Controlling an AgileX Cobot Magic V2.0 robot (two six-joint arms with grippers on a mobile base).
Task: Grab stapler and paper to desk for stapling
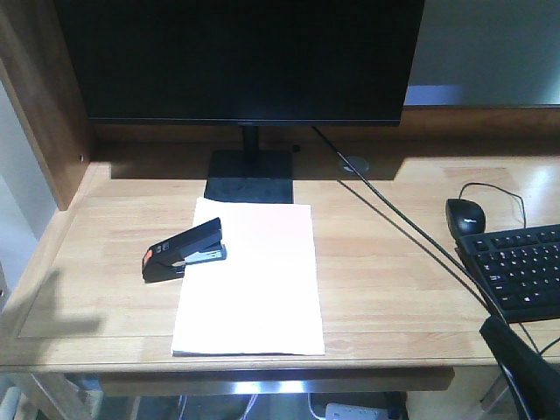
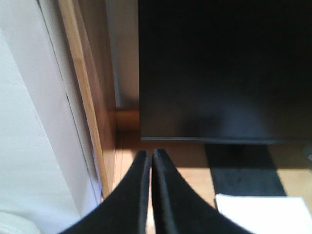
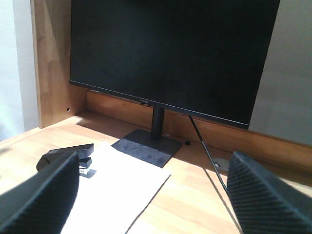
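The white paper (image 1: 254,280) lies flat on the light-wood desk (image 1: 394,262) in front of the monitor stand. The black stapler (image 1: 184,249) sits at the paper's left edge, its nose over the sheet and its orange tab pointing left. My right gripper (image 3: 151,195) is open and empty, low over the desk at the front right, well away from the paper (image 3: 122,195) and the stapler (image 3: 68,155). My left gripper (image 2: 150,157) is shut and empty, pointing toward the desk's back left corner. A corner of the paper (image 2: 263,214) shows to its right.
A black monitor (image 1: 245,52) on a square base (image 1: 249,175) stands at the back. A black mouse (image 1: 465,214) and keyboard (image 1: 521,271) lie at the right. A dark cable (image 1: 394,214) runs diagonally across the desk. My right arm (image 1: 516,363) shows at the front right. A wooden side panel (image 1: 44,96) closes the left.
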